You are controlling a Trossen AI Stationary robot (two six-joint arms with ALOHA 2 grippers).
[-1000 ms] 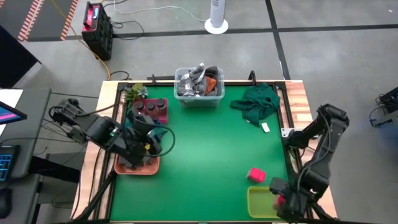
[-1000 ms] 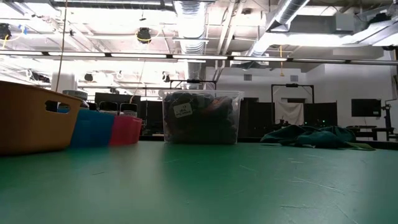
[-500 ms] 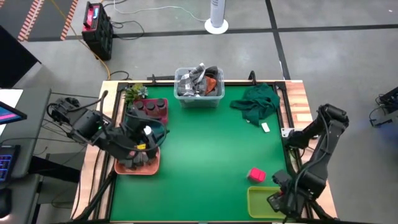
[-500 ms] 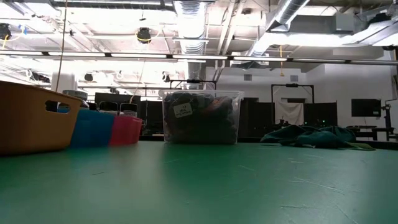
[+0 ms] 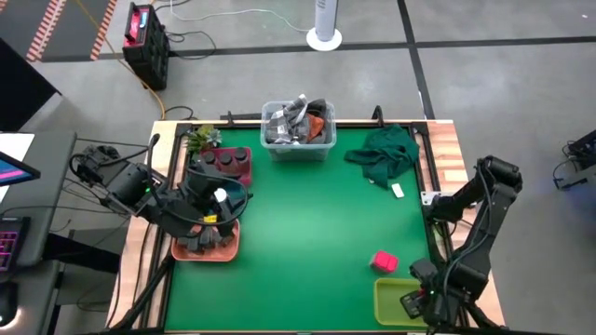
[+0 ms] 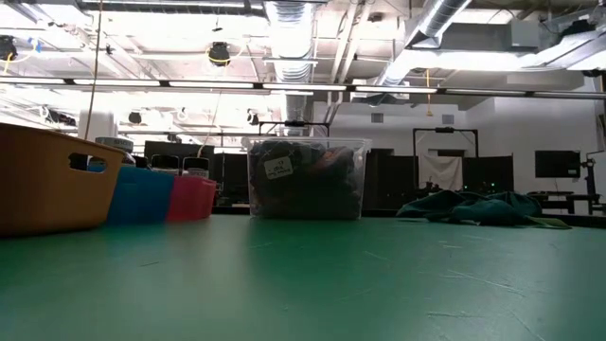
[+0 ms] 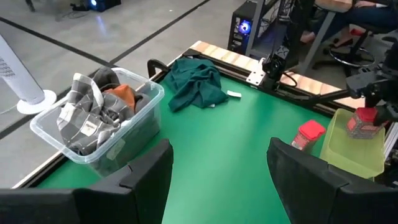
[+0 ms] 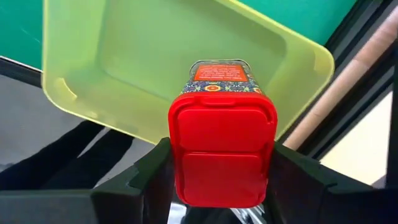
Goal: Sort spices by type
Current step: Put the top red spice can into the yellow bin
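My right gripper [image 5: 416,302] hovers over the yellow-green tray [image 5: 391,300] at the table's near right corner, shut on a pink tin with a red lid [image 8: 222,155]. A second pink tin [image 5: 384,261] stands on the green mat just beyond that tray, also visible in the left wrist view [image 7: 309,133]. My left gripper [image 5: 216,207] is open above the salmon tray [image 5: 200,251] at the left, which holds dark jars [image 5: 203,237]. More dark jars sit in the red tray [image 5: 230,165]. Between its fingers [image 7: 221,180] I see only mat. My right gripper pinches the pink tin between its two fingers, one on each of its side walls just below the red lid [image 8: 186,186]. The fingers come from above, pointing down. The tin is upright over the tray's inside [image 7: 362,122]; whether its base touches the tray floor I cannot tell.
A clear bin of cloth clutter [image 5: 298,130] stands at the far edge, and a crumpled green cloth [image 5: 384,152] lies at the far right with a small white tag [image 5: 398,190]. A blue tray [image 6: 142,194] sits among the left trays. The mat's middle [image 5: 307,233] is bare.
My left arm has drawn back a little toward the table's left edge, its gripper staying above the salmon tray. My right gripper has kept the pink tin over the yellow-green tray.
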